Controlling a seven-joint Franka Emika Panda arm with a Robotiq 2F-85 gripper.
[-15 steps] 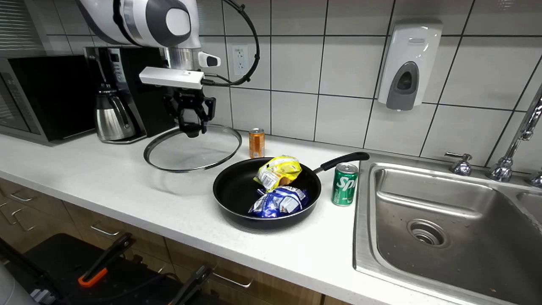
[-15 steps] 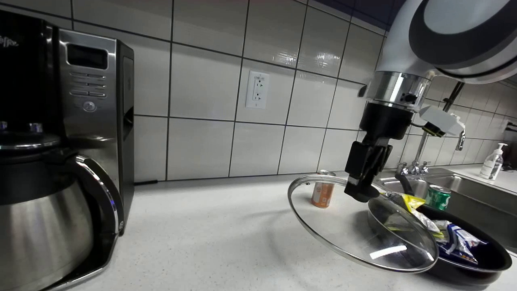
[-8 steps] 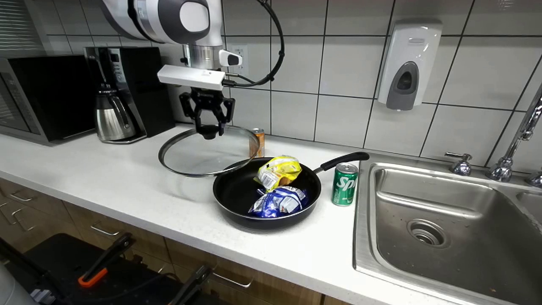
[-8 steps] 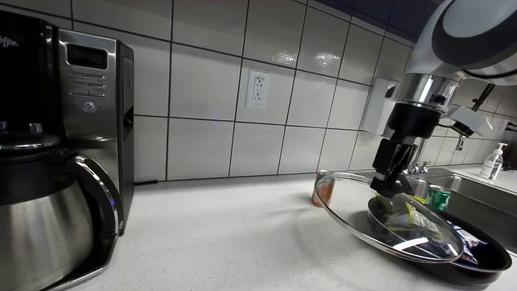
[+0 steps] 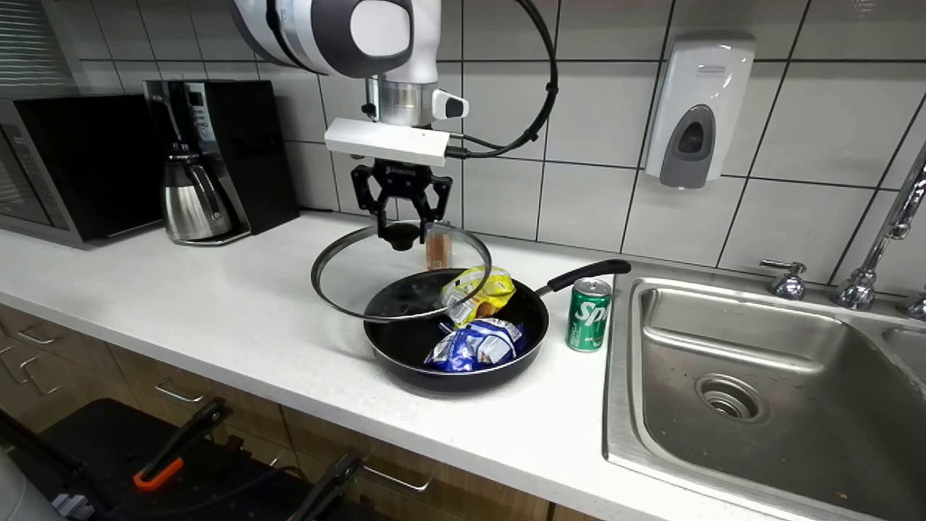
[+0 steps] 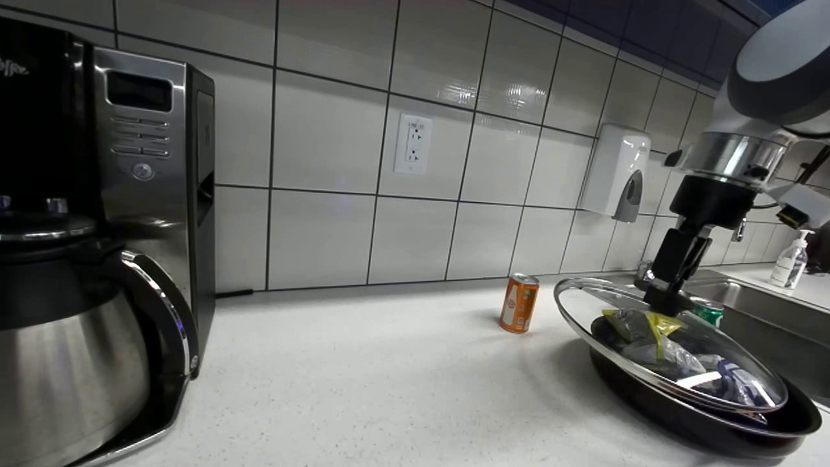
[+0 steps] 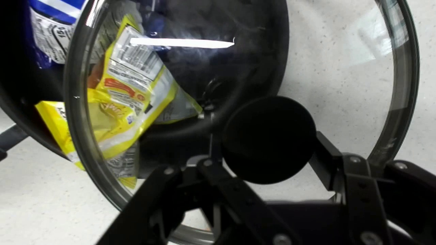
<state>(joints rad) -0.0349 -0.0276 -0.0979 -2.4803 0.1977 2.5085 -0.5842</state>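
Note:
My gripper [image 5: 402, 231] is shut on the black knob [image 7: 269, 139] of a round glass lid [image 6: 700, 379], one finger on each side of it. The lid hangs tilted, partly over a black frying pan [image 5: 456, 383]; whether its rim touches the pan I cannot tell. Inside the pan lie a yellow snack bag [image 5: 486, 293] and a blue snack bag [image 5: 481, 346]. Through the glass in the wrist view, part of the yellow bag [image 7: 129, 85] shows, with one corner beyond the lid's rim. The knob hides part of the pan in that view.
An orange can [image 6: 519, 303] stands behind the pan near the tiled wall. Beside the pan's handle [image 5: 589, 273] is a green can [image 5: 589, 315], then the steel sink [image 5: 622, 405]. A coffee maker [image 6: 149, 136] and a microwave [image 5: 79, 159] stand farther along the counter.
In both exterior views the arm has moved right with the lid, from beside the pan to partly over it. Pan, bags and cans have stayed put.

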